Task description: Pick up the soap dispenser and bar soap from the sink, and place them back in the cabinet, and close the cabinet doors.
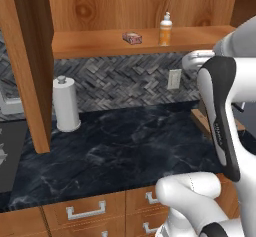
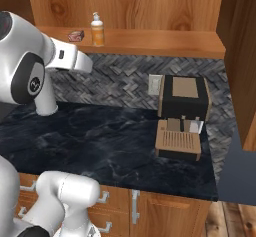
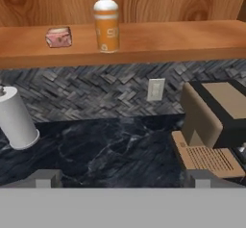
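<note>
The jaws (image 3: 123,179) stand spread wide with nothing between them, above the dark marble worktop (image 3: 110,150) and facing the cabinet (image 3: 144,1). On its wooden shelf (image 3: 168,39) the soap dispenser (image 3: 106,22) stands upright, with the bar soap (image 3: 59,36) near it to the left, apart. A cabinet door (image 1: 27,61) hangs open. Below sit a paper-towel roll (image 3: 17,119) and a brown-and-black coffee machine (image 3: 214,126).
</note>
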Robot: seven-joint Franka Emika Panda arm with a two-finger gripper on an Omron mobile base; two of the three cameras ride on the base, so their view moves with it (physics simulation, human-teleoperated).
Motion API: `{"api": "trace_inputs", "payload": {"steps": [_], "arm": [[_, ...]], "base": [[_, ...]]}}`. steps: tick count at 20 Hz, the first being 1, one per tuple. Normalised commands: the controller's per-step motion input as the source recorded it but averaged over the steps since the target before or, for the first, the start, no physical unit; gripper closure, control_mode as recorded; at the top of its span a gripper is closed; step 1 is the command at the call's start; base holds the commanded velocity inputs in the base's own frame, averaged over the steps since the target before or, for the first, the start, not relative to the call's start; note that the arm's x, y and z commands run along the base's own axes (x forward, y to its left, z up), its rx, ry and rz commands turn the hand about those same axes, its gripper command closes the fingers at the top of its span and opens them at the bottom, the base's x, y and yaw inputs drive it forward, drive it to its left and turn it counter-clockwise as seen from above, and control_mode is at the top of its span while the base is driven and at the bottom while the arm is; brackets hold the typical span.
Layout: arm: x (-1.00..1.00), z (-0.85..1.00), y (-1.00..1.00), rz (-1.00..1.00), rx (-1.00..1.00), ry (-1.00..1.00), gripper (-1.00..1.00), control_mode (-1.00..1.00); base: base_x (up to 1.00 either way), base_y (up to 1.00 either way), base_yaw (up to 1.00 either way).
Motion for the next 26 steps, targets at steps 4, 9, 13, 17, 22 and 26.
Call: {"api": "trace_inputs", "payload": {"steps": [4,9,13,17,22,26], "arm": [[-0.12,0.0,-0.03,0.0,0.0,0.0,-1.0,-1.0],[-0.29,0.0,-0.29,0.0,0.0,0.0,-1.0,-1.0],[-0.38,0.0,-0.51,0.0,0.0,0.0,-1.0,-1.0],[-0.34,0.0,-0.47,0.0,0.0,0.0,-1.0,-1.0],[-0.33,-0.01,-0.36,0.0,0.0,0.0,-1.0,-1.0],[-0.31,0.0,-0.29,0.0,0.0,0.0,-1.0,-1.0]], "base": [[0.0,0.0,0.0],[0.0,0.0,0.0],[0.0,0.0,0.0],[0.0,0.0,0.0],[0.0,0.0,0.0],[0.0,0.0,0.0]]}}
